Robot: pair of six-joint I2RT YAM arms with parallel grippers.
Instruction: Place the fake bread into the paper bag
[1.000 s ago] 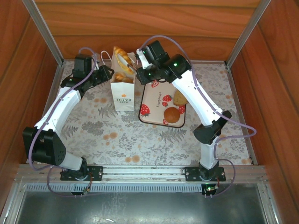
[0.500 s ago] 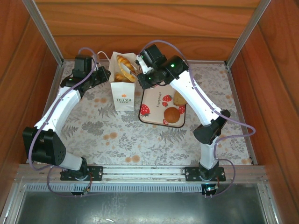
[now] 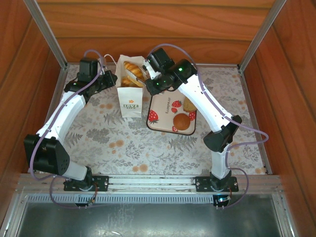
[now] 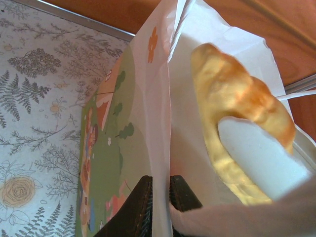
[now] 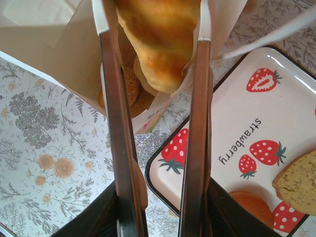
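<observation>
Bag (image 3: 130, 94) upright, bread (image 3: 131, 69) piled in its mouth. Tray (image 3: 165, 116) just right of bag, two buns (image 3: 181, 122) on it. Left gripper (image 4: 161, 182) pinches bag wall. Right gripper's tongs straddle roll (image 5: 158, 49) at bag mouth; gripping or released, cannot tell. Buns likely light, firm, smooth: grip across middle.

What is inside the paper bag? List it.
Golden pastries: a long roll uppermost, a speckled bun beneath. They and the bag walls hide anything lower.

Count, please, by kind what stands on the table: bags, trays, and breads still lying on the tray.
Paper bag: 1
Strawberry tray: 1
Breads on the tray: 2 (round bun, seeded piece)
Total: 4
</observation>
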